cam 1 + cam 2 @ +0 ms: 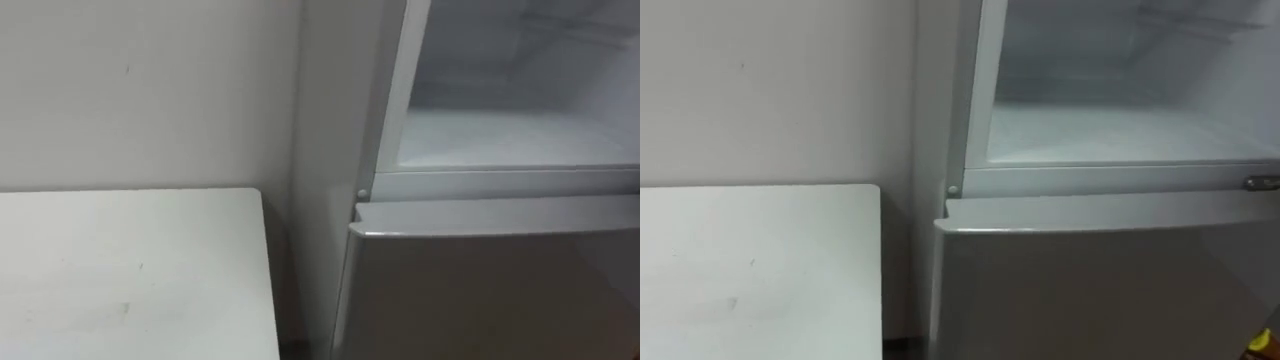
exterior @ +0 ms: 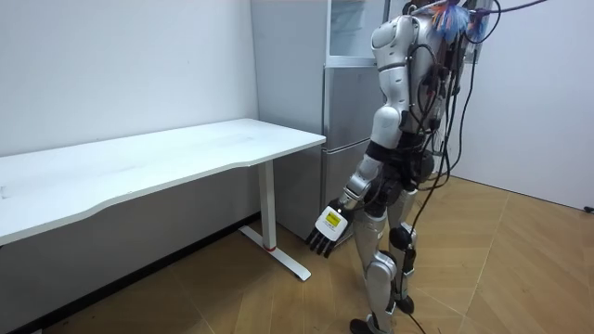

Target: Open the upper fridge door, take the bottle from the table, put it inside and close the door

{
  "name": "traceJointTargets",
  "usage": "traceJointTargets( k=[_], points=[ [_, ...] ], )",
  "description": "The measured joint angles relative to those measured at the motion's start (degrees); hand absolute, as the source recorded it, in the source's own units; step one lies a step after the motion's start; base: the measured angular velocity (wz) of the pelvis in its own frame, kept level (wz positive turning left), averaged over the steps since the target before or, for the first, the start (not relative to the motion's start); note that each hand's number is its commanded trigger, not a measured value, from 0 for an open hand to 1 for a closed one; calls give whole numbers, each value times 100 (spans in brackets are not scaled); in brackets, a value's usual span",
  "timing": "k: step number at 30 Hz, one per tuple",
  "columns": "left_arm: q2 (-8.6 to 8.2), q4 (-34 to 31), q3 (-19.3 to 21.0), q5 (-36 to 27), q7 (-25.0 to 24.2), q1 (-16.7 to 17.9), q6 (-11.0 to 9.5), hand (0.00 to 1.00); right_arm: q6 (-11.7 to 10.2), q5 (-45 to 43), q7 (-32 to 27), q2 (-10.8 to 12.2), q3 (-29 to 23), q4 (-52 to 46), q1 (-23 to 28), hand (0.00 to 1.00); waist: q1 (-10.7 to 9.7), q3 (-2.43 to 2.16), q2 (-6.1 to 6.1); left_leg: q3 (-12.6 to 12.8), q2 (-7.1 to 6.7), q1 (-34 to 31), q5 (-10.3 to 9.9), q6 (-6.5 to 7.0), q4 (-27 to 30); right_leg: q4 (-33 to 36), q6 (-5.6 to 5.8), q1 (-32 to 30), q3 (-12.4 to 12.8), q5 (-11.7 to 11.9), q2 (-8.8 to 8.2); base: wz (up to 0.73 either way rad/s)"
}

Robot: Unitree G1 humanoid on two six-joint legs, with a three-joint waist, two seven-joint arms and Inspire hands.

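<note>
Now, robot standing facing fridge [image 2: 345, 111], upper compartment [image 1: 520, 135] gaping open (lower door [image 1: 480, 290] shut); left hand [image 2: 327, 225] hanging low, fingers [image 2: 318, 246] straight and loose, white surface [image 2: 186, 153] sitting higher than fingers.

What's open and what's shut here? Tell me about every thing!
Upper compartment of the grey fridge: open, pale shelf showing, no bottle on the part that shows.
Grey lower fridge door: shut.
Robot's left hand: open, hanging low beside its leg, holding nothing.
</note>
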Motion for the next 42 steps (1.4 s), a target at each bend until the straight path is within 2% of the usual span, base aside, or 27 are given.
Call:
traceJointTargets(
  k=[5,7,11,13,14,16,19,22,28,39,42],
  points=[
    [23,1,-259,-1,-10,-34,15,0,1,-9,255,0,149,0,0,100,10,43,-23,49,-3,-7,-17,10,-3,4,8,-22,36,9,4,-4],
    [87,1,-466,-2,-6,-70,15,0,39,2,427,0,419,-61,-5,100,30,43,-15,51,0,-27,-18,9,-7,16,7,-53,33,8,5,0],
    [115,17,-506,20,-39,-158,18,0,139,-26,854,-2,875,-130,-56,100,145,28,14,58,2,-33,-17,9,-10,29,5,-69,30,10,4,-1],
    [134,59,-503,86,-80,-255,34,0,279,-22,1131,-12,1216,-61,-291,100,273,69,-29,61,3,-49,-17,10,-6,68,2,-112,29,8,-2,0],
    [138,62,-504,78,-92,-261,52,0,302,-13,1233,-19,1299,-16,-359,100,306,73,-40,53,5,-50,-17,10,-6,67,2,-114,25,8,-3,3],
    [172,62,-503,64,-136,-282,141,0,407,41,1598,-112,1506,189,-608,100,408,54,-72,20,4,-94,-18,11,-4,67,3,-133,-5,8,-6,9],
    [216,49,-493,73,-187,-281,192,0,494,121,1911,-331,1666,670,-1062,100,525,55,-75,-121,4,-147,-18,11,12,62,3,-112,-160,9,-27,23],
    [253,13,-497,118,-251,-309,273,0,595,233,2010,-552,1863,1083,-1432,100,656,57,-60,-218,14,-210,-17,10,28,57,3,-126,-271,8,-32,21],
    [258,-60,-607,115,-267,-306,300,0,641,504,2054,-560,2076,1729,-1784,100,828,59,-41,-296,8,-234,-14,11,46,53,4,-107,-351,8,-47,7],
    [264,-66,-554,140,-255,-251,383,0,647,1139,1991,-598,2076,2073,-1843,100,829,53,-39,-297,-11,-197,-12,13,63,-22,6,-13,-366,6,-67,0],
    [269,-71,-546,146,-237,-248,406,0,649,1300,1990,-625,2076,2310,-1989,100,813,54,-39,-351,-15,-200,-13,13,59,-13,6,-10,-403,6,-73,3]
  ],
)
